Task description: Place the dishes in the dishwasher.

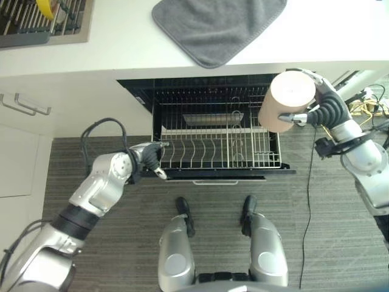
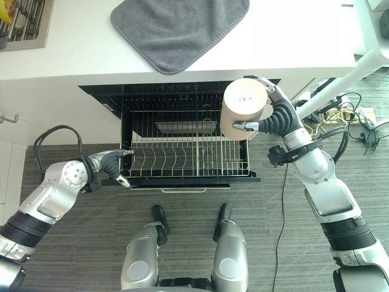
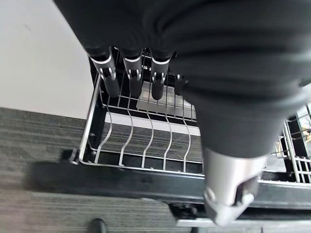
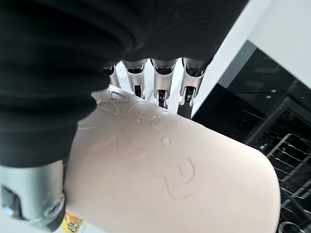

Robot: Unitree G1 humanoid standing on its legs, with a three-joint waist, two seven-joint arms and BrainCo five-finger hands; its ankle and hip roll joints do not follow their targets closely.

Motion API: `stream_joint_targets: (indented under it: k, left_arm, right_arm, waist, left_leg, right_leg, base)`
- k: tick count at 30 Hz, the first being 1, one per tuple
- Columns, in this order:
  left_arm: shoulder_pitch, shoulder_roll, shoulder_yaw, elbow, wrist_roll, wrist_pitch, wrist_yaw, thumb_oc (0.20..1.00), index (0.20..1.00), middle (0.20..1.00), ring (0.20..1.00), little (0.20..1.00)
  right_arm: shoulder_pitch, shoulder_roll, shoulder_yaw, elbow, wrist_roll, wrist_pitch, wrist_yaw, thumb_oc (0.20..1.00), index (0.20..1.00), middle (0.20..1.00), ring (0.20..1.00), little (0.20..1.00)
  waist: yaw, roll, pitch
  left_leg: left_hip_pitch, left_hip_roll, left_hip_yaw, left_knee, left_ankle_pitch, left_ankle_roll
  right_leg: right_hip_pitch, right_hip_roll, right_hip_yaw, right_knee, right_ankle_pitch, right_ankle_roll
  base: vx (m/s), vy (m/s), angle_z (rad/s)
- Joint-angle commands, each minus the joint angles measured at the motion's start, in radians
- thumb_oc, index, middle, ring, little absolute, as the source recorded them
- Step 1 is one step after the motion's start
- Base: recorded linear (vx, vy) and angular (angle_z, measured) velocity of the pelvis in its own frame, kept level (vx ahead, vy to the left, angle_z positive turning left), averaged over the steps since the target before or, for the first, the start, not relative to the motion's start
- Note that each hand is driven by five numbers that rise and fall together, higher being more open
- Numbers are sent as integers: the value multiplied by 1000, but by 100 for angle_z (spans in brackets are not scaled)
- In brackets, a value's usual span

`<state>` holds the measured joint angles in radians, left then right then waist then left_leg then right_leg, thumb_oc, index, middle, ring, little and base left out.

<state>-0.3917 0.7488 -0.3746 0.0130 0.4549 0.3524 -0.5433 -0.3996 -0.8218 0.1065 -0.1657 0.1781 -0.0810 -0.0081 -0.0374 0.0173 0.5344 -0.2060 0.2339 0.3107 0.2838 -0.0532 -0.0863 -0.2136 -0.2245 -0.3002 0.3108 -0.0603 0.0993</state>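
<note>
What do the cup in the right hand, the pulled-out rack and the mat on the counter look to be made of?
Cup, held in the right hand: probably matte beige plastic, with an embossed face design visible in the wrist view. Dishwasher rack: thin metal wire with a light, shiny finish, possibly coated. Mat: soft grey fabric, likely microfibre, with a fuzzy nap and rounded corners.

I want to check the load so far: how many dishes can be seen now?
1: a beige cup held in the right robot hand above the rack's right side. The rack looks bare, though its back part is hidden under the counter.
</note>
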Motion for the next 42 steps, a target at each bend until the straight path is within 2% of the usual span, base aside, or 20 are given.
stream_joint_targets:
  k: [1, 7, 16, 21, 26, 29, 30, 32, 33, 34, 38, 42]
  left_arm:
    - [31, -18, -60, 40, 83, 15, 90, 1000, 1000, 1000, 1000, 1000]
    - [20, -92, -125, 143, 142, 35, 136, 1000, 1000, 1000, 1000, 1000]
    - [38, -128, -172, 237, 188, 67, 139, 1000, 1000, 1000, 1000, 1000]
    - [52, -121, -188, 256, 222, 103, 57, 1000, 1000, 1000, 1000, 1000]
    - [69, -114, -218, 273, 253, 109, -55, 1000, 1000, 1000, 1000, 1000]
    - [65, -103, -254, 284, 327, 125, -145, 1000, 1000, 1000, 1000, 1000]
    - [56, -84, -273, 293, 337, 134, -216, 1000, 1000, 1000, 1000, 1000]
    - [45, -77, -296, 299, 326, 146, -268, 1000, 1000, 1000, 1000, 1000]
    - [34, -74, -308, 299, 309, 151, -283, 514, 514, 514, 514, 514]
    - [24, -64, -317, 300, 301, 131, -303, 200, 200, 200, 200, 200]
    - [6, -32, -339, 278, 310, 94, -391, 200, 200, 200, 200, 200]
    - [-9, -14, -380, 264, 288, 73, -423, 200, 200, 200, 200, 200]
  right_arm:
    - [-72, 25, -42, -17, 23, -50, -4, 200, 200, 200, 200, 200]
    - [-99, 44, -36, -19, 14, -25, 16, 200, 200, 200, 200, 200]
    - [-103, 53, -28, -12, -14, -8, 52, 200, 200, 200, 200, 200]
    - [-112, 40, -17, 31, -6, 11, 72, 200, 200, 200, 200, 200]
    - [-144, 14, 10, 101, -25, 29, 94, 200, 200, 200, 200, 200]
    - [-181, -9, 46, 180, -19, 33, 106, 200, 200, 200, 200, 200]
    - [-207, -19, 70, 219, -18, 45, 102, 200, 200, 200, 200, 200]
    - [-238, -17, 92, 292, -30, 40, 102, 200, 200, 200, 200, 200]
    - [-263, -16, 105, 331, -33, 47, 100, 200, 200, 200, 200, 200]
    - [-285, -13, 113, 370, -36, 52, 99, 200, 200, 200, 200, 200]
    - [-346, -16, 139, 457, -28, 72, 105, 200, 200, 200, 200, 200]
    - [-439, -13, 200, 586, -2, 85, 120, 200, 200, 200, 200, 200]
  waist:
    - [9, -14, -80]
    - [5, -22, -80]
    - [3, -19, -72]
    - [8, -18, -66]
    - [14, -11, -54]
    - [19, -7, -41]
    - [21, -6, -33]
    - [22, 2, -25]
    - [23, 8, -18]
    - [27, 13, -14]
    - [37, 23, -14]
    - [48, 40, -14]
  left_leg:
    - [21, 42, -84, -34, 32, -29]
    - [19, 53, -77, -21, 35, -34]
    - [16, 59, -72, -4, 40, -40]
    - [8, 57, -85, 13, 38, -42]
    - [-8, 60, -91, 11, 48, -46]
    - [-22, 60, -95, 14, 56, -47]
    - [-33, 57, -102, 13, 61, -45]
    - [-46, 57, -112, 11, 69, -46]
    - [-54, 54, -117, 9, 74, -45]
    - [-66, 52, -120, 8, 78, -43]
    - [-97, 41, -133, -6, 87, -42]
    - [-121, 37, -142, -19, 96, -43]
  right_leg:
    - [2, -10, 46, -1, -8, 29]
    - [12, -5, 48, -5, -8, 24]
    - [30, -4, 44, -9, -10, 20]
    - [36, -2, 45, -11, -8, 17]
    - [30, 1, 39, -15, -8, 13]
    - [23, 5, 30, -10, -11, 8]
    - [15, 7, 28, -10, -11, 4]
    - [7, 8, 28, -8, -11, 0]
    - [-1, 9, 27, -4, -12, -3]
    - [-10, 7, 21, -2, -12, -4]
    - [-41, 6, 20, -2, -11, -3]
    - [-66, 7, 17, -3, -13, -9]
  base:
    - [-21, 23, -5]
    - [-1, 5, -2]
    - [5, 8, -2]
    - [29, 1, 0]
    - [-7, 4, -3]
    - [-7, 3, -3]
    - [0, 0, 0]
    - [0, 0, 0]
    - [0, 0, 0]
    - [0, 0, 0]
    - [-18, 1, 1]
    - [-33, 17, 2]
